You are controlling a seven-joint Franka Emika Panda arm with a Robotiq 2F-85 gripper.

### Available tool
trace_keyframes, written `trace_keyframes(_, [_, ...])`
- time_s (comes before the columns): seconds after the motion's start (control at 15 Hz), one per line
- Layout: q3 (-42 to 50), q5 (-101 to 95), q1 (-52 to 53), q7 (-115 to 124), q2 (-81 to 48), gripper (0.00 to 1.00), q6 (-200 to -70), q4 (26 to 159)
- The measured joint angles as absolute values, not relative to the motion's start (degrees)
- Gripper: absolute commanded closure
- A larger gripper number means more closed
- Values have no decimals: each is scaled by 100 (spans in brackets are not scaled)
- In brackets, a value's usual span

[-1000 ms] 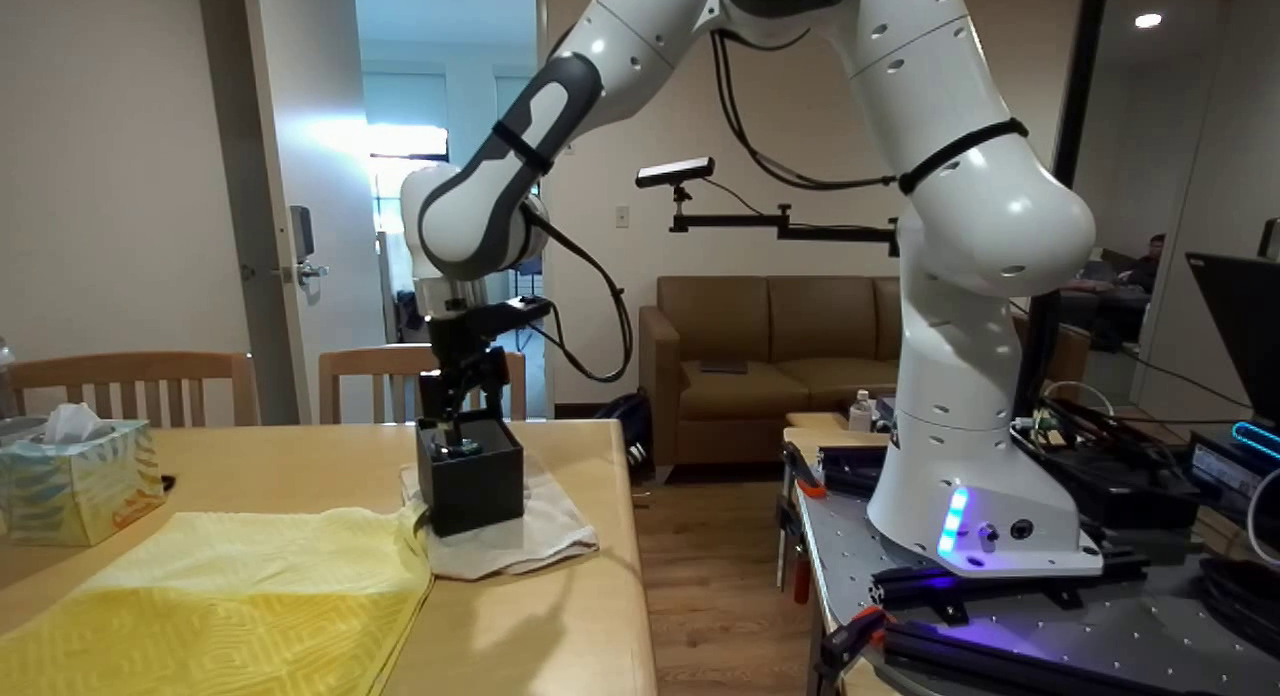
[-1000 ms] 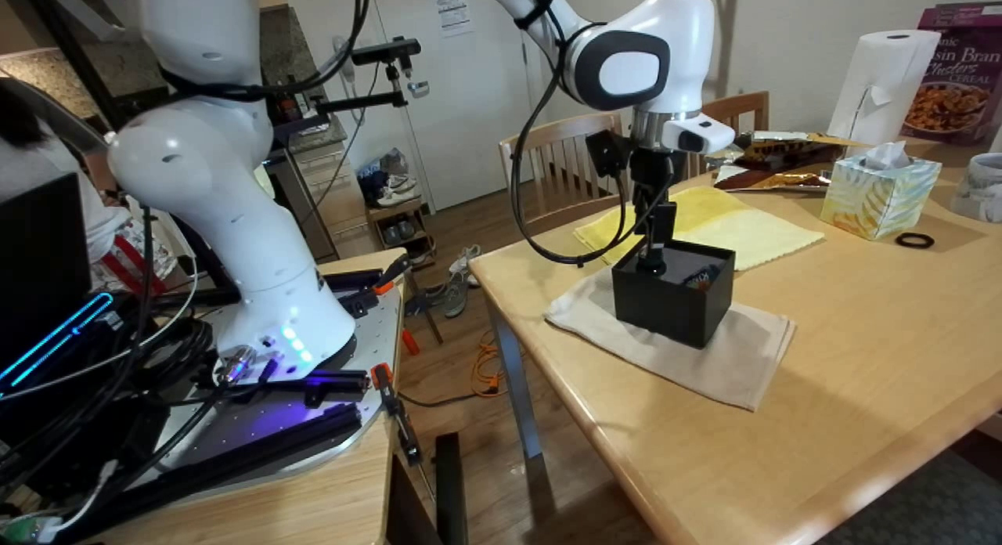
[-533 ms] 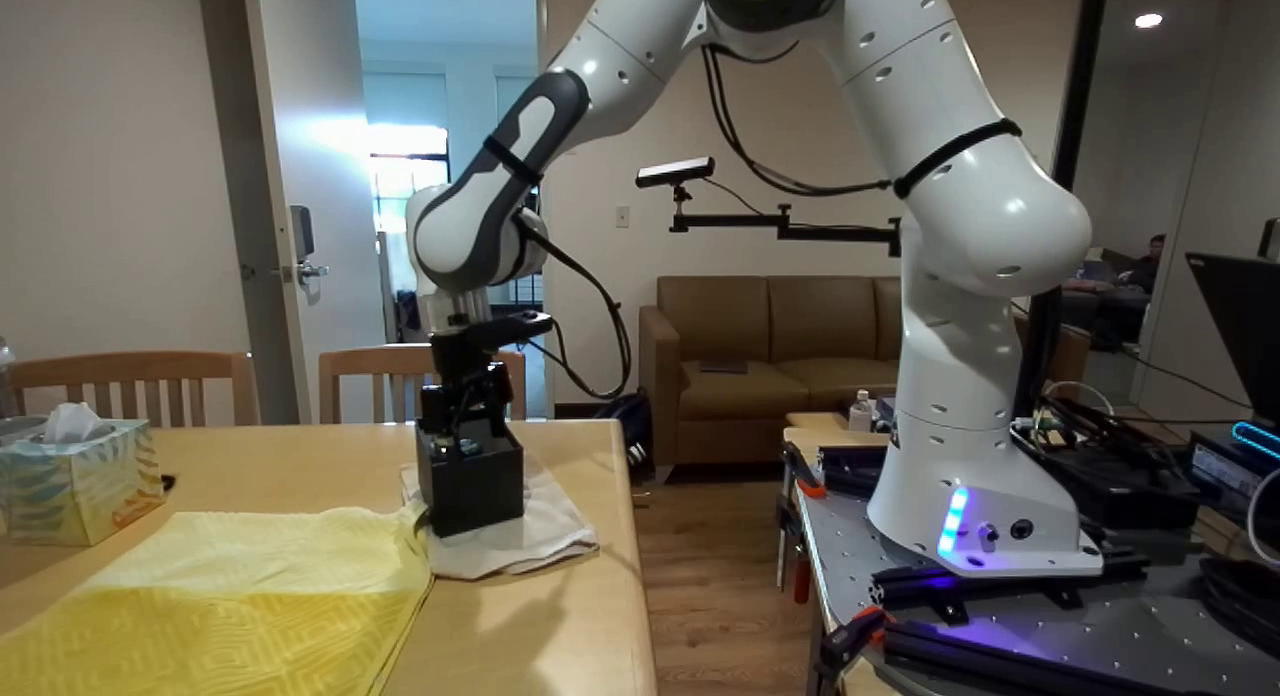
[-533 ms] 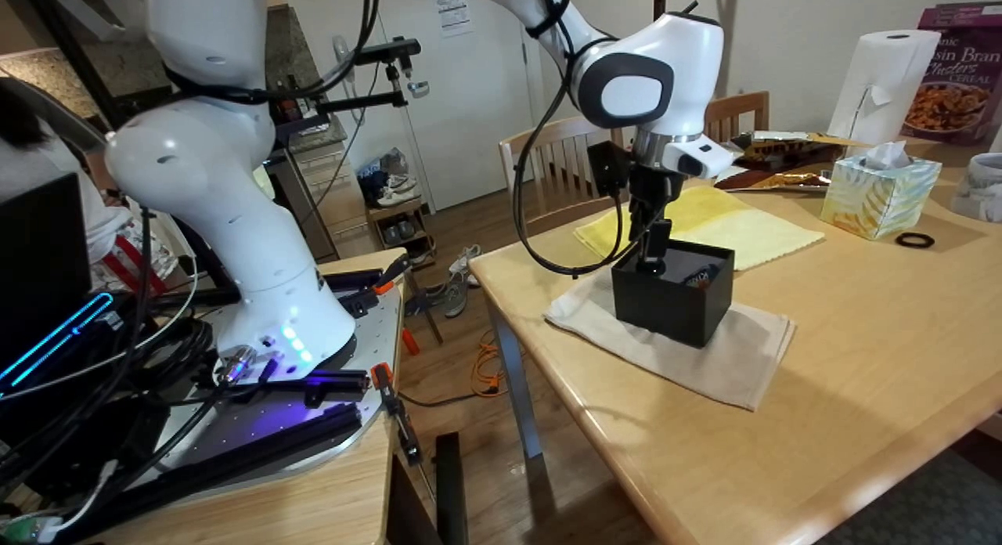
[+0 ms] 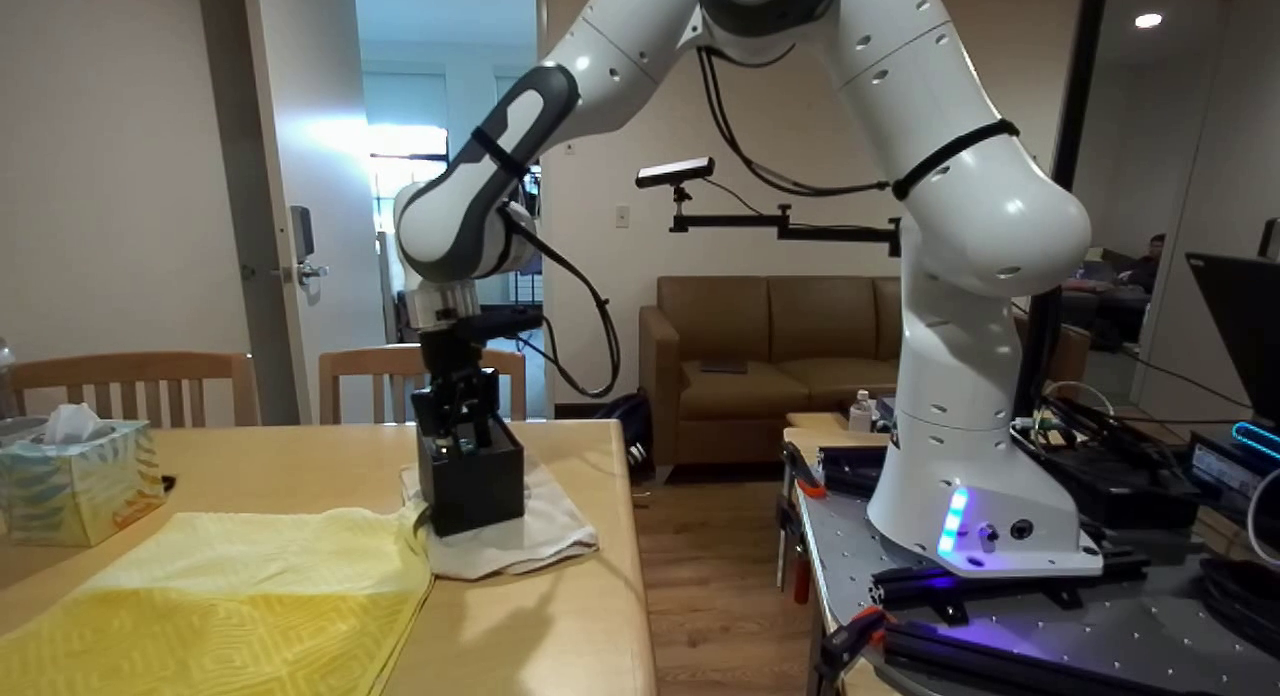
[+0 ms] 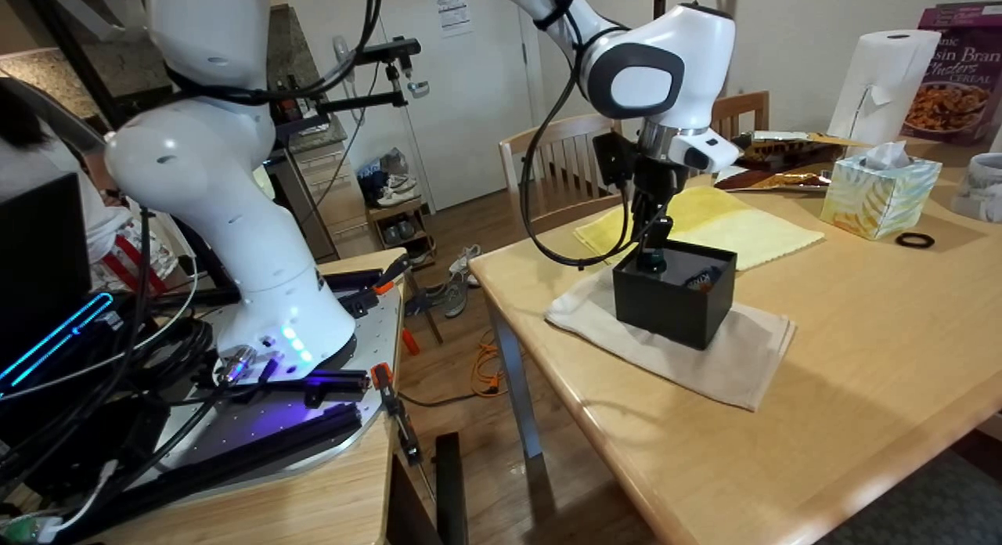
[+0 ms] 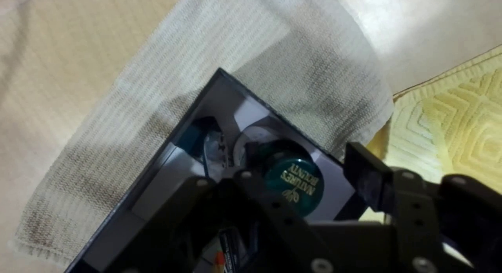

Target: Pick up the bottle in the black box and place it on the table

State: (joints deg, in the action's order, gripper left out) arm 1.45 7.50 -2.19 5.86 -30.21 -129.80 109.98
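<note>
In an exterior view the far window (image 5: 405,142) burns out to white, glare streaks the door (image 5: 318,201), a soft shadow lies on the counter (image 5: 590,616), blue-violet light glows at the robot base (image 6: 286,333) in both exterior views, and the wrist view renders the claw (image 7: 304,167) dark and blurred.

In both exterior views, the black box (image 6: 665,312) is hiding from sight the lower part of the bottle (image 7: 296,182).

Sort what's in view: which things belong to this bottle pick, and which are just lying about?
Part of the job: gripper, green-capped bottle, black box, table.
Just lying about: beige cloth, yellow cloth, tissue box, paper towel roll, cereal box, small printed item in the box.
</note>
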Motion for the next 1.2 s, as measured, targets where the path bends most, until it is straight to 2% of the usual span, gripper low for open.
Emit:
trace_keyframes(0.07, [143, 750, -219, 586, -3021, 19, -12945, 10969])
trace_keyframes(0.27, [152, 749, -230, 586, -3023, 3, -12881, 10948])
trace_keyframes(0.33, [154, 749, -239, 586, -3023, 1, -12871, 10948])
trace_keyframes(1.2, [191, 1106, -419, 597, -3023, 0, -12885, 10937])
